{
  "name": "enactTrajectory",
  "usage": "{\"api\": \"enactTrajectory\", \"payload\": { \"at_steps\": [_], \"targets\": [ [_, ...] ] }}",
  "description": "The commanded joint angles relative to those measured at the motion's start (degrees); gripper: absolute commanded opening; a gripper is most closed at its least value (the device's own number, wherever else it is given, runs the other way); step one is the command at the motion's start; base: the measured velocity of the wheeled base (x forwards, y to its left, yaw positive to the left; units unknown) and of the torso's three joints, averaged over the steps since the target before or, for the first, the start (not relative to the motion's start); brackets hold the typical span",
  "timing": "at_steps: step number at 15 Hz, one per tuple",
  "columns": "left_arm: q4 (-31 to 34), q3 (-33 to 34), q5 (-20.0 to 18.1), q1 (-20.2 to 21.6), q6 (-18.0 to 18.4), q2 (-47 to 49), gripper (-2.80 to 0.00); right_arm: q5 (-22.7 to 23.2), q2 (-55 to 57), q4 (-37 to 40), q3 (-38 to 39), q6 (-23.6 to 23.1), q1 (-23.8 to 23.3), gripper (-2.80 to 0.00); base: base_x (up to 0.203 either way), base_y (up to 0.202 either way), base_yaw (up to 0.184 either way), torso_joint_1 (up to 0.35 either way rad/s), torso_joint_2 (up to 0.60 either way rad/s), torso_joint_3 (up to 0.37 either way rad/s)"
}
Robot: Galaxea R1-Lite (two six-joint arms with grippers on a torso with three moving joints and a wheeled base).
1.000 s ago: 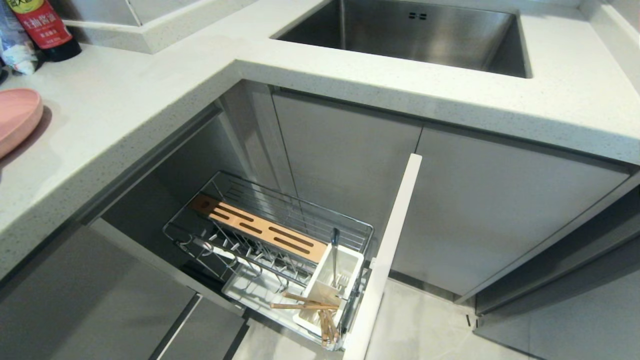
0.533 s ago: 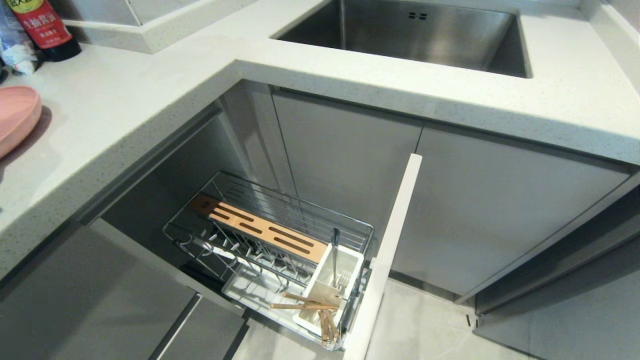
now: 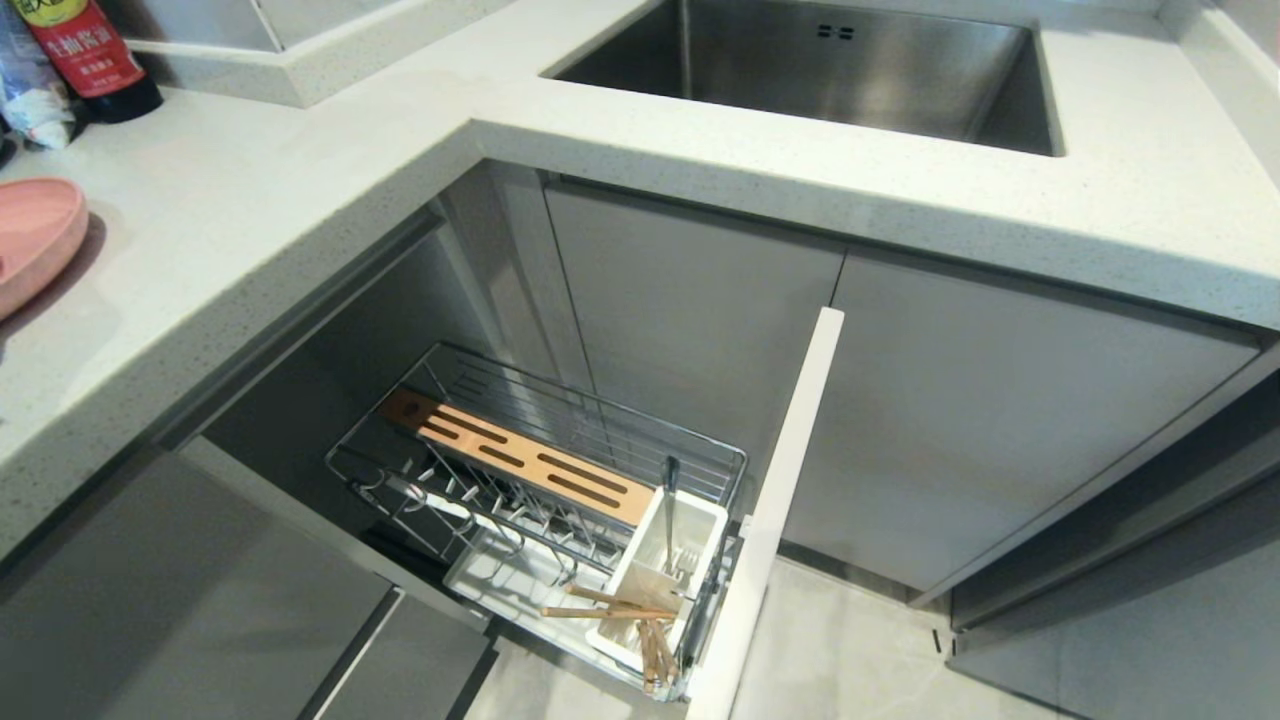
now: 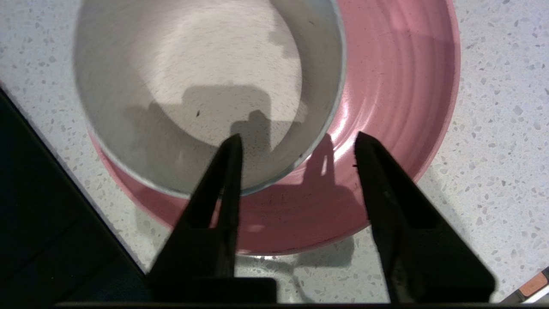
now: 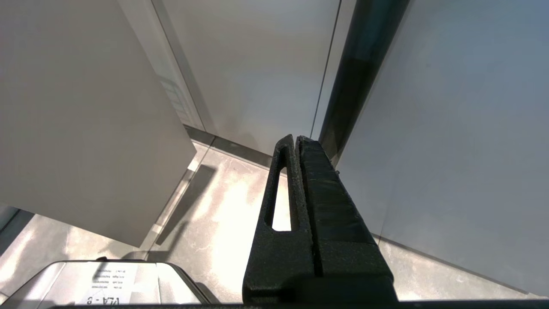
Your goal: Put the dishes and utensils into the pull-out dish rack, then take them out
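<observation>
Your left claw (image 4: 296, 141) hangs over the counter (image 4: 493, 128) with its two black fingers (image 4: 227, 171) spread apart and nothing between them; one finger stands over the rim of the cream-white speckled bowl (image 4: 193, 77), the other over the pink plate (image 4: 399, 86). You can see that the bowl sits on the plate, off to one side of it, and the plate lies flat on the speckled counter. From the head camera only the plate's edge (image 3: 35, 240) shows, at the far left of the counter, with a red-labelled bottle (image 3: 85, 50) behind it and the steel sink (image 3: 830, 70) well apart to the right. Below the counter the pull-out dish rack (image 3: 540, 470) stands drawn out, its narrow cabinet front (image 3: 775, 500) edge-on to you. Its wooden strip (image 3: 520, 465) lies along the wire basket, and the white utensil caddy (image 3: 665, 575) sits at the front end. The fork (image 3: 670, 510) stands upright in the caddy, and the chopsticks (image 3: 610, 605) lie tilted across its front compartment. Your right claw (image 5: 296, 141) is down by the grey cabinet doors (image 5: 450, 128), above the floor, with its fingers pressed together and empty.
</observation>
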Motion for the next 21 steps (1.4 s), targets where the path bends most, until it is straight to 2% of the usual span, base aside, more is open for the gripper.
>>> {"api": "enactTrajectory", "payload": {
  "at_steps": [1,4,9,10,13,16,17,19,21],
  "targets": [
    [0.24,-0.04,-0.05,0.06,-0.12,-0.56,0.0,0.0,0.0,-0.03,0.0,-0.02,0.01,-2.8,0.0,0.0,0.0,0.0,0.0,0.0],
    [-0.64,-0.07,-0.05,0.23,-1.38,-2.57,0.0,0.0,-0.01,-0.03,0.0,-0.02,0.01,-2.8,0.0,0.0,0.0,0.0,0.0,0.0],
    [-6.71,0.27,-0.05,0.76,-8.95,-8.28,0.0,0.0,0.01,-0.03,0.0,-0.02,0.01,-2.8,0.0,0.0,0.0,0.0,0.0,0.0],
    [-8.64,1.48,-0.05,0.73,-10.11,-10.02,-2.8,0.0,-0.06,-0.03,0.0,-0.02,0.01,-2.8,0.0,0.0,0.0,0.0,0.0,0.0],
    [-13.0,4.9,-0.05,-1.73,-11.87,-14.77,-2.8,0.0,0.0,-0.02,0.0,-0.02,0.01,-2.8,0.0,0.0,0.0,0.0,0.0,0.0],
    [-16.53,5.14,0.53,-7.08,-18.15,-17.42,-2.8,0.0,0.02,0.0,0.0,-0.02,0.01,-2.8,0.0,0.0,0.0,0.0,0.0,0.0],
    [-17.79,5.16,1.74,-10.95,-20.63,-17.99,-2.8,0.0,-0.05,-0.03,0.0,-0.02,0.01,-2.8,0.0,0.0,0.0,0.0,0.0,0.0],
    [-20.27,5.28,6.62,-20.35,-26.01,-18.79,-2.8,0.0,0.02,-0.03,0.0,-0.02,0.01,-2.8,0.0,0.0,0.0,0.0,0.0,0.0],
    [-21.87,5.89,11.4,-30.33,-29.74,-19.5,-2.8,0.0,0.02,-0.03,0.0,-0.02,0.01,-2.8,0.0,0.0,0.0,0.0,0.0,0.0]
  ]
}}
